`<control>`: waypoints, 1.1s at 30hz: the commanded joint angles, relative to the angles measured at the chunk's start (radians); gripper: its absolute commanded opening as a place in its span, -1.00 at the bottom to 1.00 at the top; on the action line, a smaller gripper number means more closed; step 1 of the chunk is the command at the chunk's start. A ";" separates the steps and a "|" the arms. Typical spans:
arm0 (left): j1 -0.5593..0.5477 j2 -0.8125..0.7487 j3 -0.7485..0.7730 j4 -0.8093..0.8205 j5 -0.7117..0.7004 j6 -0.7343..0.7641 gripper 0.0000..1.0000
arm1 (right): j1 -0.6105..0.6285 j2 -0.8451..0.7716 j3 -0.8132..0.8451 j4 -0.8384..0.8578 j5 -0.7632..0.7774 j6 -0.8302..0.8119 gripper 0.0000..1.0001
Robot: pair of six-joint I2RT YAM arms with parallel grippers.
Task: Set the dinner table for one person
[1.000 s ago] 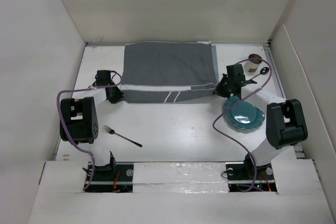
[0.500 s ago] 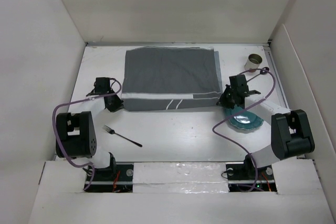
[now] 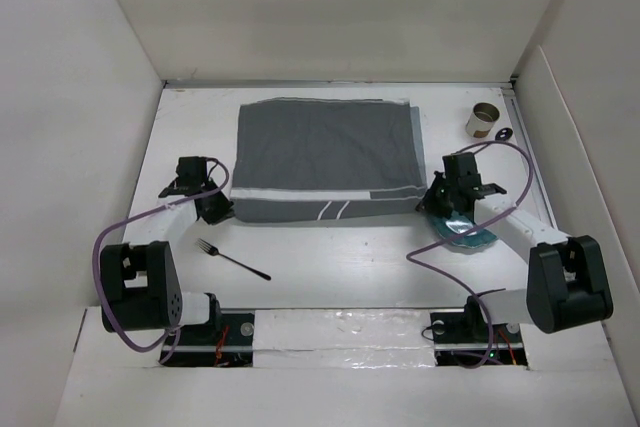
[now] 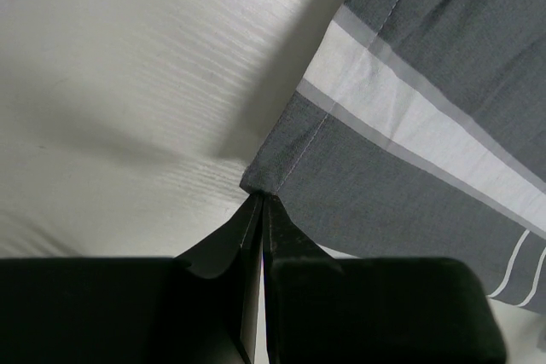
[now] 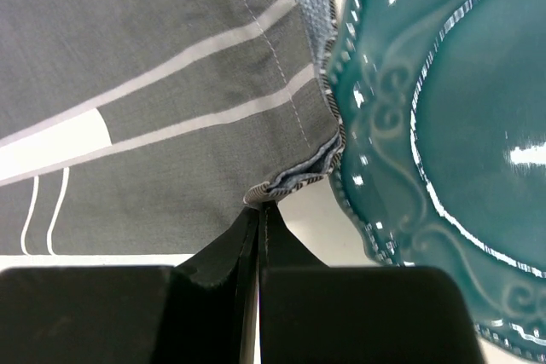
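Cloth [image 3: 325, 152] — drawn nearer across the table [image 3: 340, 257] over the last second, left gripper [image 3: 215, 209] and right gripper [image 3: 432, 202] each pinched tight on a near corner — now lies flat mid-table, edge by the plate [image 3: 472, 234]; placemat step looks nearly done.
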 commanded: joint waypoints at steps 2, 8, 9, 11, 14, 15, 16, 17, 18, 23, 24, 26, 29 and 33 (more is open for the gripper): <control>-0.001 -0.048 0.017 -0.063 -0.007 0.010 -1.00 | 0.011 -0.033 -0.029 -0.045 -0.020 -0.007 -0.97; -0.001 -0.083 0.040 -0.129 0.010 0.005 -1.00 | 0.031 -0.053 -0.019 -0.083 -0.017 0.008 -0.94; -0.001 -0.087 0.043 -0.139 0.016 0.005 -1.00 | 0.031 -0.059 -0.014 -0.095 -0.017 0.009 -0.93; -0.001 -0.103 0.042 -0.144 0.033 0.003 -1.00 | 0.031 -0.068 -0.009 -0.106 -0.020 0.012 -0.86; -0.001 -0.104 0.056 -0.146 0.043 0.016 -0.45 | 0.040 -0.105 0.024 -0.143 -0.037 0.016 -0.36; -0.001 -0.106 0.077 -0.149 0.043 0.026 -0.36 | 0.040 -0.120 0.038 -0.167 -0.040 0.016 -0.06; -0.001 -0.118 0.089 -0.152 0.042 0.031 -0.26 | 0.040 -0.157 0.076 -0.183 -0.029 0.019 0.05; -0.001 -0.132 0.103 -0.152 0.043 0.036 -0.15 | 0.040 -0.175 0.098 -0.200 -0.017 0.022 0.21; -0.001 -0.143 0.135 -0.150 0.040 0.043 -0.13 | 0.028 -0.194 0.116 -0.224 -0.002 0.034 0.25; -0.011 -0.195 0.229 -0.116 0.132 0.074 -0.29 | -0.123 -0.336 0.121 -0.250 0.104 0.152 -0.63; -0.022 -0.193 0.235 -0.106 0.158 0.075 -0.35 | -0.197 -0.352 0.106 -0.267 0.116 0.213 -0.95; -0.097 -0.196 0.241 -0.087 0.165 0.072 -0.59 | -0.266 -0.400 0.068 -0.284 0.143 0.270 -1.00; -0.233 -0.204 0.235 -0.029 0.159 0.054 -0.98 | -0.358 -0.409 0.015 -0.327 0.165 0.315 -1.00; -0.467 -0.140 0.266 0.022 0.081 0.059 -1.00 | -0.435 -0.294 0.021 -0.318 0.279 0.300 -0.24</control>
